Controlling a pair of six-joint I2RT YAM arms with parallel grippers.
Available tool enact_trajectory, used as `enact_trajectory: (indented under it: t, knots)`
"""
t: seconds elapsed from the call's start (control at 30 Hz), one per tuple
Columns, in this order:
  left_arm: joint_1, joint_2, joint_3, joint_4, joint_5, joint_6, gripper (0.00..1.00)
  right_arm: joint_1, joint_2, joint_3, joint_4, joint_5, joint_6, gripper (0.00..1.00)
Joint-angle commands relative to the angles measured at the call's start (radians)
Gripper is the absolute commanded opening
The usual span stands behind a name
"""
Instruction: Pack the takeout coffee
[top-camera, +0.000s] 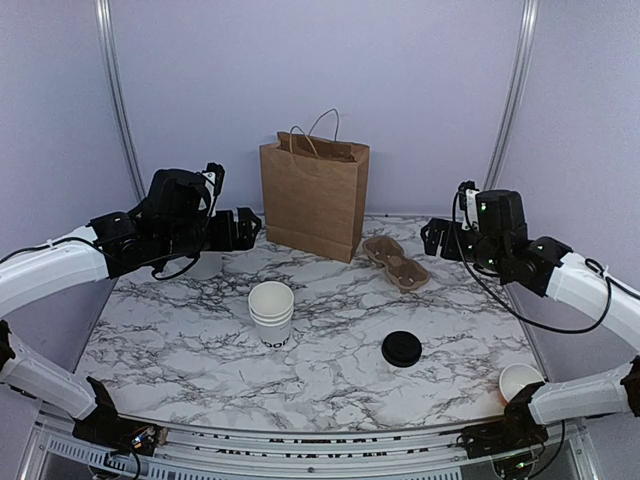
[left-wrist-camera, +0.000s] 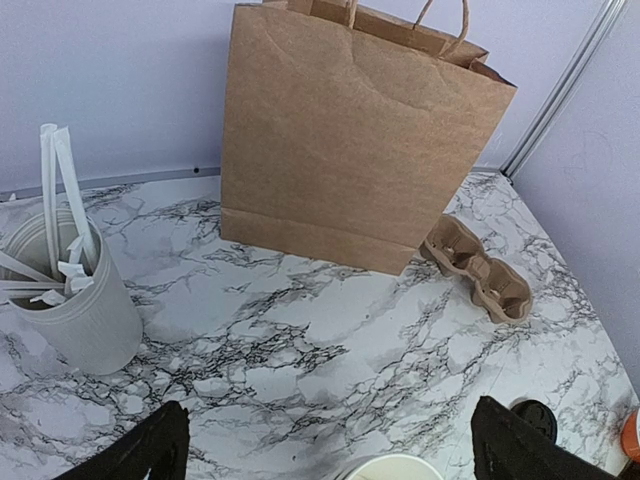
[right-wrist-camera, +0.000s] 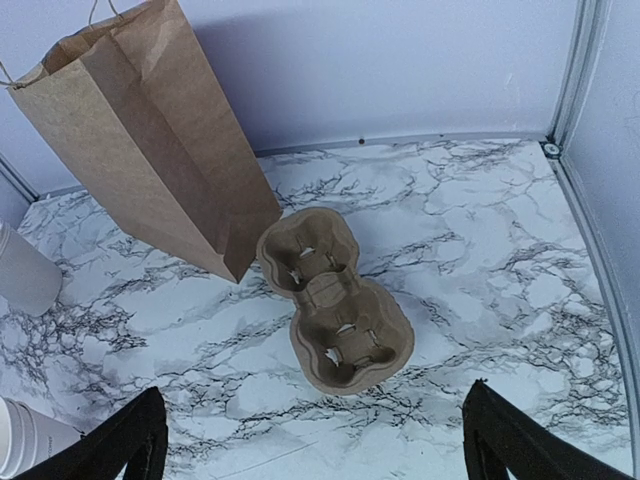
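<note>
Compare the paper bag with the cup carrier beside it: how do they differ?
The paper bag stands upright and tall, with cord handles; the cup carrier lies flat and low. The bag is flat-sided; the carrier is moulded into two empty wells. Both are brown and sit toward the back.

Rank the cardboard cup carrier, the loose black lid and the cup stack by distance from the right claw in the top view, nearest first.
1. cup carrier, just left of the right claw, toward the back.
2. black lid, right of centre, toward the near edge.
3. cup stack, in the centre, farthest left.
</note>
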Motion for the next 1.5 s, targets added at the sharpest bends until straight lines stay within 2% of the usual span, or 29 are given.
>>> enact_trajectory:
  t: [0.0,0.4,0.73,1.0,1.33,1.47]
  knots:
    - [0.003,-0.018,-0.005,0.035,-0.007,0.013,0.99,-0.004,-0.013,0.036,-0.011,0.001,-0.015,1.00]
    - [0.004,-0.024,-0.015,0.030,-0.001,0.009,0.99,-0.005,-0.017,0.030,-0.028,-0.006,-0.038,1.00]
    - [0.019,-0.053,-0.041,0.022,-0.004,-0.008,0.99,0.014,0.062,0.072,-0.057,-0.101,-0.053,1.00]
    - [0.033,-0.092,-0.088,0.021,0.014,-0.024,0.99,0.154,0.168,0.170,-0.083,-0.094,-0.073,0.98]
    - [0.052,-0.146,-0.131,0.007,0.040,-0.023,0.99,0.312,0.387,0.372,-0.175,-0.157,-0.060,0.86]
    - [0.057,-0.168,-0.146,-0.001,0.041,-0.025,0.99,0.401,0.483,0.474,-0.219,-0.176,-0.062,0.83]
